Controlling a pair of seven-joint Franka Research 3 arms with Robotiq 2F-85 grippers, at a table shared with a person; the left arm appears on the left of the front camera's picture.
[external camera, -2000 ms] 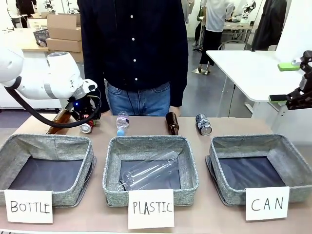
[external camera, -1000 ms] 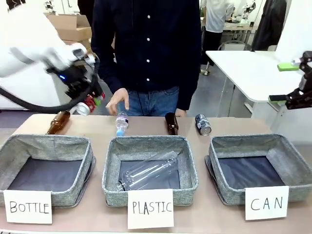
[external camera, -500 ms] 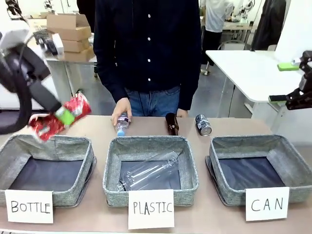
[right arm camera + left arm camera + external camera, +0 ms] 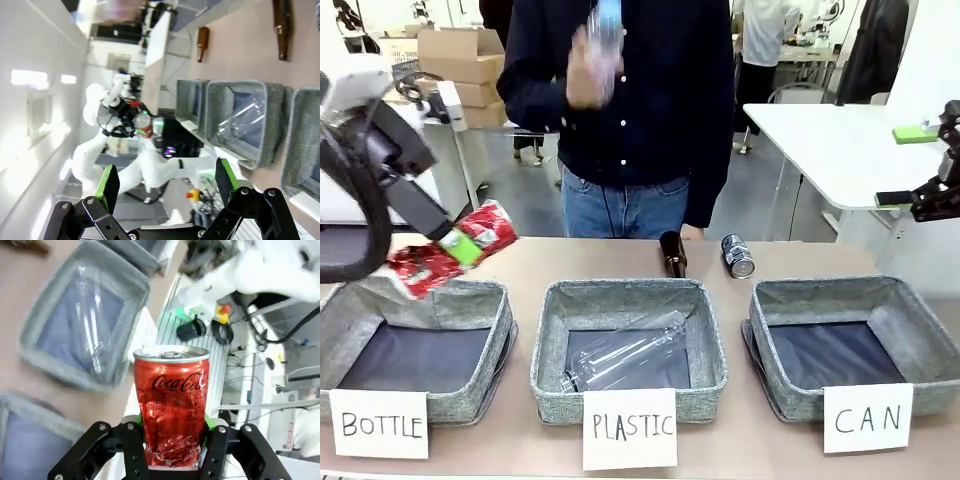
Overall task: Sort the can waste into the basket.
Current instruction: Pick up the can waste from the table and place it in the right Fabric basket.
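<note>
Red can carried above the BOTTLE bin

Left gripper (image 4: 457, 247) stays clenched on the red can (image 4: 453, 249), much higher than before; right gripper (image 4: 165, 190) released, unmoved.

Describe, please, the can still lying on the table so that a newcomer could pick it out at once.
Start from the grey fabric basket signed "CAN", the rightmost of three bins. Just behind its far left corner, on the tan table, lies a small dark silver-blue metal can with yellow marks. Its neighbour, the brown glass bottle, is taller and darker; the can is short, shiny and on its side.
</note>
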